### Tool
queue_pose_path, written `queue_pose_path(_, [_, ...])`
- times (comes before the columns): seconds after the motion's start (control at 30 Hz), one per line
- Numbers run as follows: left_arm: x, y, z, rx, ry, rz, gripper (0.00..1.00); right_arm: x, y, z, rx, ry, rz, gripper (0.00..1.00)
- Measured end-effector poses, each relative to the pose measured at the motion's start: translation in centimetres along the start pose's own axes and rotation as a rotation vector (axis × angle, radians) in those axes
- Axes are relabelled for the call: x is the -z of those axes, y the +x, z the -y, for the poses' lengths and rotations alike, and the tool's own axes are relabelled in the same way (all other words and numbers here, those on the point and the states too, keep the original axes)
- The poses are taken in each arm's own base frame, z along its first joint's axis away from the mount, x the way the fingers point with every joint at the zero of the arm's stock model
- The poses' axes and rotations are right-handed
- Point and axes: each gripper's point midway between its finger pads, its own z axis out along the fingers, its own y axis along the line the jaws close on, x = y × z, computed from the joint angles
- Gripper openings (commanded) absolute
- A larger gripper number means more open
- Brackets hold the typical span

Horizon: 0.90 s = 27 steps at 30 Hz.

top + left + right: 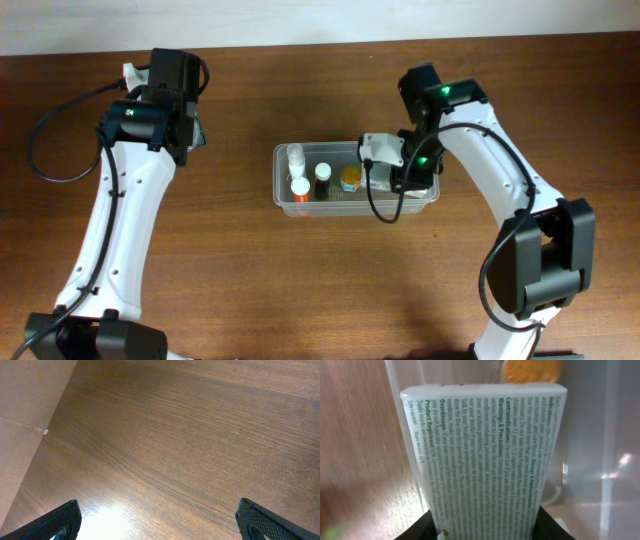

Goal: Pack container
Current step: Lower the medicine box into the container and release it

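Observation:
The clear plastic container sits at the table's middle. Inside it stand a white bottle, a white-capped orange bottle, a dark bottle and a yellow-lidded jar. My right gripper is at the container's right end, shut on a white box with green print, held over the container's inside; the yellow lid shows beyond the box. My left gripper is open and empty above bare wood at the far left, far from the container.
The right arm's black cable loops over the container's right part. A pale wall or board stands at the left of the left wrist view.

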Motion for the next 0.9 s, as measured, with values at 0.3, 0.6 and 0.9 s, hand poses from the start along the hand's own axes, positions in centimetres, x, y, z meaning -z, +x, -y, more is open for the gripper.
queue_pose_path(0.3, [0.0,0.0,0.0,0.000,0.000,0.000,0.99,-3.1,0.9,-0.1,0.058,0.005,-0.007,0.42])
queue_pose_path(0.6, [0.0,0.0,0.0,0.000,0.000,0.000,0.99,-3.4,1.0,0.1,0.066,0.016,-0.006,0.53])
queue_pose_path(0.9, [0.0,0.0,0.0,0.000,0.000,0.000,0.99,-3.4,1.0,0.1,0.053,0.015,-0.004,0.53])
